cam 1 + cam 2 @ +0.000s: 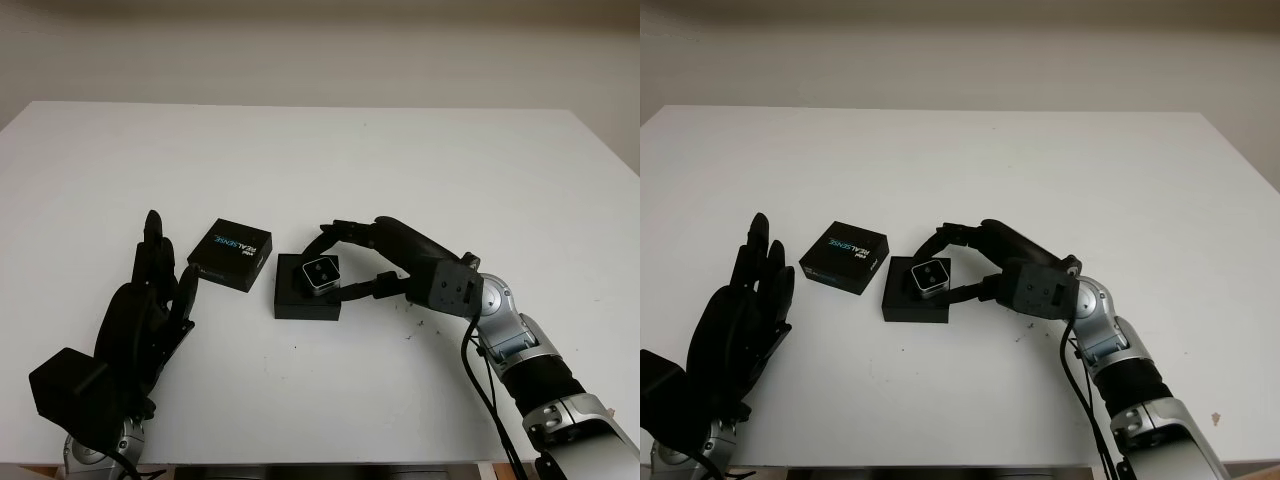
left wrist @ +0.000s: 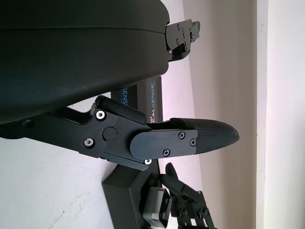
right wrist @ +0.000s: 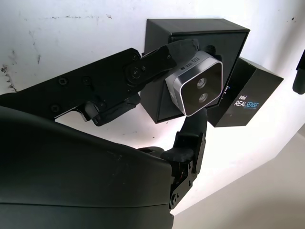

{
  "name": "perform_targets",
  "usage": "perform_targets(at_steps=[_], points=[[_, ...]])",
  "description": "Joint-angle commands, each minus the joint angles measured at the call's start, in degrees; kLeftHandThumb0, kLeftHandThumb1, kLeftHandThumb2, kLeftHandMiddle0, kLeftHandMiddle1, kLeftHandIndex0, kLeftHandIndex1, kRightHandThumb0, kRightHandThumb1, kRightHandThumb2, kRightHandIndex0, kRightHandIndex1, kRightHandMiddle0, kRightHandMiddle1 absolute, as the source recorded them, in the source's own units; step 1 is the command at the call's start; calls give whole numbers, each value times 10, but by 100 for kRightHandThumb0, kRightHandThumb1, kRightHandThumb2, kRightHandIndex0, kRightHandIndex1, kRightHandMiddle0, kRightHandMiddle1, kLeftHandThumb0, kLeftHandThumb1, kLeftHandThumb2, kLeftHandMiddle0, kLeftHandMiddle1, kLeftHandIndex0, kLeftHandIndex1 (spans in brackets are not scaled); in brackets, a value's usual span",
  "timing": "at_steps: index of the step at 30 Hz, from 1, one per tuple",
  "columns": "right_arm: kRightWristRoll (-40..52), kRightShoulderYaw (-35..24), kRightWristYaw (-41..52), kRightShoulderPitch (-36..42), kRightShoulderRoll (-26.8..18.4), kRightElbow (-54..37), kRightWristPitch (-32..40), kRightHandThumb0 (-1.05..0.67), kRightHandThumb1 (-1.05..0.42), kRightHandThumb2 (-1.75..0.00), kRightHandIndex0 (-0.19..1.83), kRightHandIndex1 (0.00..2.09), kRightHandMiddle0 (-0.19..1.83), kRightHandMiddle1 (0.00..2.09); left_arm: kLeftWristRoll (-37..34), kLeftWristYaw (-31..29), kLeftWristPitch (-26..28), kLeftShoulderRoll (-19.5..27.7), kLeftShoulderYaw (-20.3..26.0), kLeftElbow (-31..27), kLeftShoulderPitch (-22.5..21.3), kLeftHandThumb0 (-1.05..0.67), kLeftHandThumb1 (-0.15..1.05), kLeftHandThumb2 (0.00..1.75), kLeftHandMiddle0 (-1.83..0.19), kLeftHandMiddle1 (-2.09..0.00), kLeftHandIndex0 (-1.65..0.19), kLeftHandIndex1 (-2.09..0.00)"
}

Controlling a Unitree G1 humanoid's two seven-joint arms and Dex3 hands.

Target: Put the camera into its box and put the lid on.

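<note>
1. The right hand (image 1: 345, 262) was closed on the camera (image 1: 322, 272), pinching it between fingers (image 3: 167, 55) on opposite sides – the lens face was turned up and outward
2. The camera hung directly over the open box (image 1: 300, 297), which sat on the white table (image 1: 420, 170) near its middle; from the right wrist view it looked to be above the recess, not seated, though I could not tell for certain whether its lower edge already touched the box
3. The lid (image 1: 232, 254), printed with the RealSense name, lay flat on the table just beside the box, on its left and slightly farther from the robot, with nothing gripping it
4. The left hand (image 1: 150, 300) was open and held nothing, raised near the lid's left side
5. Judged from this, the task was roughly a third done – the camera was picked up and brought to the box
6. Left to do: lower and release the camera, then fetch the lid and fit it on
</note>
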Motion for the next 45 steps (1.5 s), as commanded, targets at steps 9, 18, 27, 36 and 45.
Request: perform_targets(at_steps=[9, 18, 27, 36, 45], points=[[-12, 2, -39, 14, 6, 5, -20, -39, -90, -6, 43, 12, 51, 128, 0, 4, 4, -1, -1, -7, 2, -78, 105, 45, 19, 0, 19, 0], [16, -6, -40, 28, 23, 8, -11, -41, -93, -6, 46, 13, 48, 138, 0, -1, 3, 3, 0, -5, 2, -77, 105, 46, 19, 0, 19, 0], [30, -12, -49, 36, 41, 16, -1, -40, -92, -5, 46, 14, 44, 141, 1, -2, -1, 2, -1, 2, -2, -77, 105, 45, 19, 0, 19, 0], [73, -36, -71, 61, 92, -11, 73, -42, -93, -6, 42, 13, 40, 144, -1, -4, 3, 4, 1, 0, -3, -77, 105, 45, 19, 0, 19, 0], [129, -60, -69, 85, 132, -72, 171, -41, -95, -6, 36, 10, 30, 159, -1, -6, 0, 3, 1, 4, -6, -77, 105, 46, 19, 0, 19, 0]])
